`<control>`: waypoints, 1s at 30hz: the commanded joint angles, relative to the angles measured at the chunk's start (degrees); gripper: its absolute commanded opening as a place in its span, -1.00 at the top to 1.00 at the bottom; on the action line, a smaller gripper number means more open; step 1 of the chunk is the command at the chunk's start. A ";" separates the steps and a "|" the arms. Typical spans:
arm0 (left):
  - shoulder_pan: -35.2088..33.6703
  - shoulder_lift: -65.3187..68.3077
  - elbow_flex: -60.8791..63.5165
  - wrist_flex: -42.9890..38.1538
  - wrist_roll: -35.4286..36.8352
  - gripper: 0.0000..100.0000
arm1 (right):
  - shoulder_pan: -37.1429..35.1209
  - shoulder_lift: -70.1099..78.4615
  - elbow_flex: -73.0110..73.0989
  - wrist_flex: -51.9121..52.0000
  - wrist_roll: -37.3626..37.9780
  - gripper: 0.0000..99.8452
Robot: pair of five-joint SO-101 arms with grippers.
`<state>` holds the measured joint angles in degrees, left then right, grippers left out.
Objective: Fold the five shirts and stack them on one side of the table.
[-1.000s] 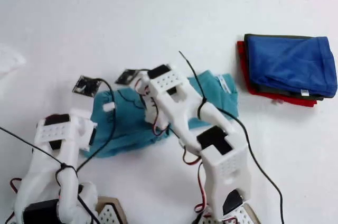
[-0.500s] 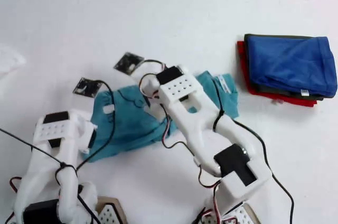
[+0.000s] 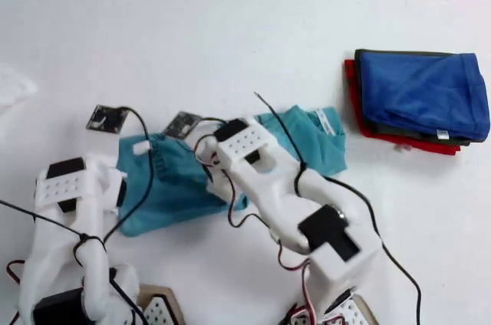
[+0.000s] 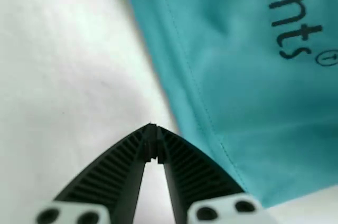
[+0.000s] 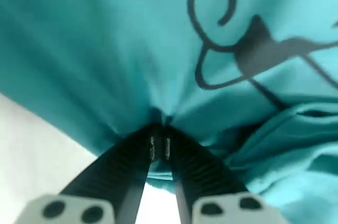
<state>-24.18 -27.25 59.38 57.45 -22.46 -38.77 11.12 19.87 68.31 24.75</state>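
Your teal shirt (image 3: 169,187) lies crumpled, with a dark drawing on it, left of the folded stack (image 3: 420,99). Your right gripper (image 5: 158,142) pinches its cloth. Your left gripper (image 4: 152,145) is closed tight and empty, beside its edge.

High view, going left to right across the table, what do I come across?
left arm → teal shirt → stack of folded shirts. The right arm lies over the teal shirt, so it has no place in the order.
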 commanded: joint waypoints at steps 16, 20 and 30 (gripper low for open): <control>-0.70 0.00 -2.51 -2.73 11.08 0.49 | 17.10 -18.07 -23.91 19.21 4.57 0.96; -0.53 0.18 -2.15 -5.36 11.78 0.50 | 19.82 -19.74 -24.44 20.62 4.84 0.96; 0.79 22.42 -13.67 -3.87 15.03 0.49 | 20.62 -24.48 -24.44 20.88 4.84 0.96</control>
<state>-24.35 -13.19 52.00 51.82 -7.96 -18.73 -9.80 -2.02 88.53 28.97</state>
